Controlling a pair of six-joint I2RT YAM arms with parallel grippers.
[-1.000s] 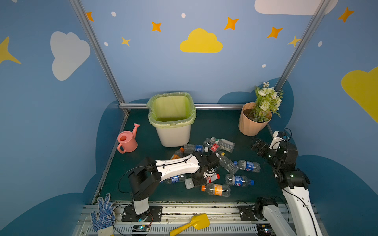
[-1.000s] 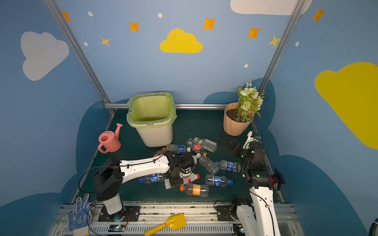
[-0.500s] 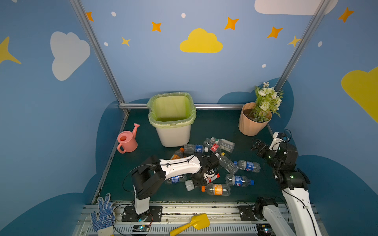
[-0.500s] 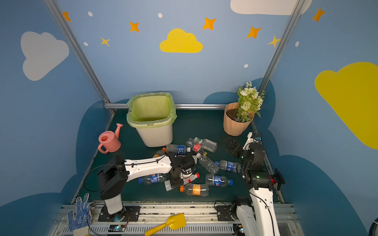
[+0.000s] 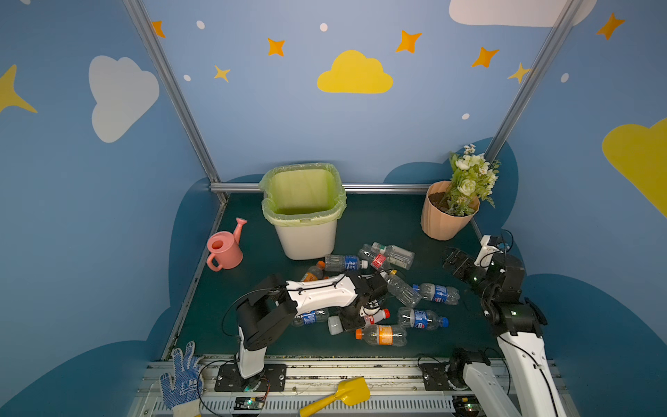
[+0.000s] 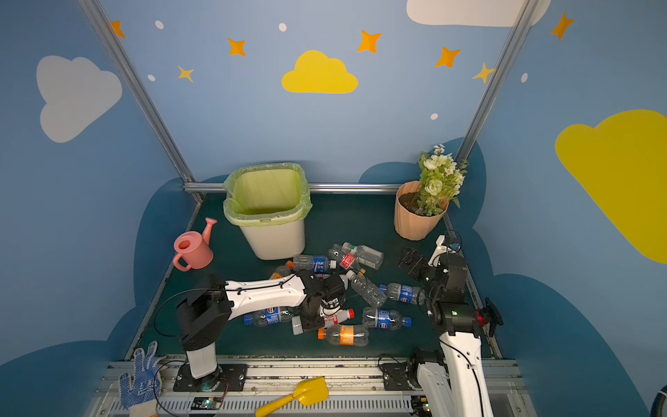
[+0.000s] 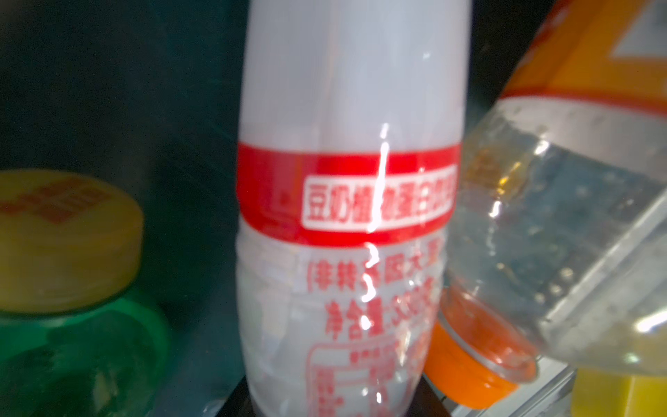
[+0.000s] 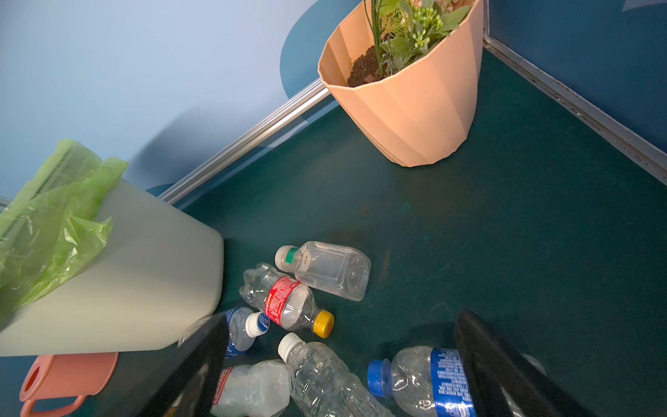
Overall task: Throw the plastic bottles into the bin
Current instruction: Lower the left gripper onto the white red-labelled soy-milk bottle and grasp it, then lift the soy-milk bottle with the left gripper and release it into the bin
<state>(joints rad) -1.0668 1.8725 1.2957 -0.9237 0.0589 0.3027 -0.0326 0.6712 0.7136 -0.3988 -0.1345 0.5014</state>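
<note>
Several plastic bottles lie scattered on the dark green floor in front of the bin (image 5: 305,216), a white wastebasket with a yellow-green liner. My left gripper (image 5: 355,319) reaches down into the pile and is shut on a white bottle with a red cap (image 5: 375,317). In the left wrist view that white bottle (image 7: 346,180) fills the space between the jaws, with an orange-capped bottle (image 7: 541,234) and a green bottle (image 7: 65,289) on either side. My right gripper (image 5: 456,261) hangs open above the floor at the right, holding nothing. Its fingers (image 8: 202,361) frame a blue-label bottle (image 8: 426,382).
A pink watering can (image 5: 225,249) stands left of the bin. A peach flowerpot (image 5: 445,220) with flowers sits in the back right corner. A yellow scoop (image 5: 339,395) and a blue-dotted glove (image 5: 180,379) lie on the front rail. Walls enclose three sides.
The left arm has settled lower over the pile, and its jaws have narrowed onto the white bottle. The right arm has not moved.
</note>
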